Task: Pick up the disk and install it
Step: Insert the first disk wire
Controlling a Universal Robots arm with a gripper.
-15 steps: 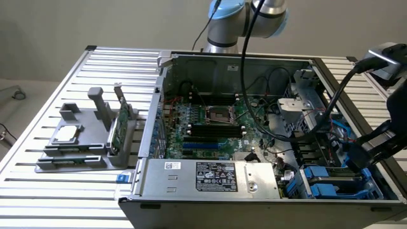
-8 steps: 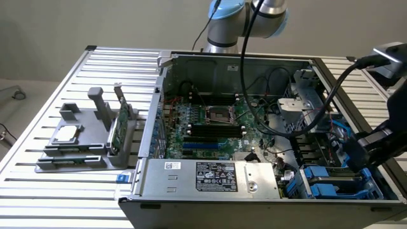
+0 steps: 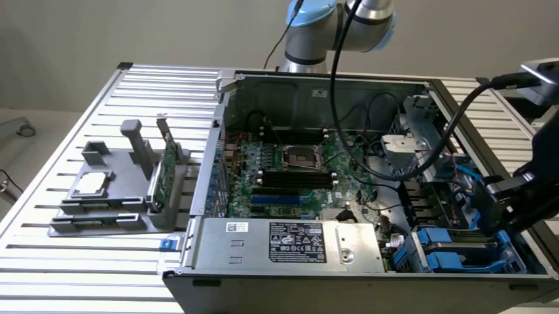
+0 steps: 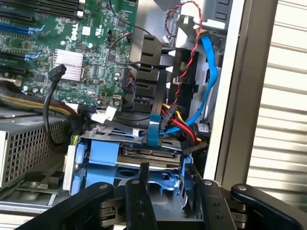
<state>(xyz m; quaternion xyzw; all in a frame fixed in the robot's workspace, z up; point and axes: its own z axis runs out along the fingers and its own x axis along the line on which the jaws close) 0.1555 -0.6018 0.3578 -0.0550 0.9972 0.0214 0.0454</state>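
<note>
Slatted metal table [image 3: 88,275] carries 1 open computer case [image 3: 288,82]; from outside, the gripper [image 3: 504,222] hangs over its corner drive bay [image 3: 454,252]. Up close, the wrist view gives the disk [image 4: 144,162] seated there, gripper straddling its blue carrier; clamped or merely spread, I cannot tell

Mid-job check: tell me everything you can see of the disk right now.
The disk is a flat grey metal drive in a bright blue plastic carrier, standing on edge in the corner of the case, at the exterior view's lower right. Its dark connector edge faces the motherboard, under hanging cables. The gripper is over its right end; whether they touch I cannot tell.
</note>
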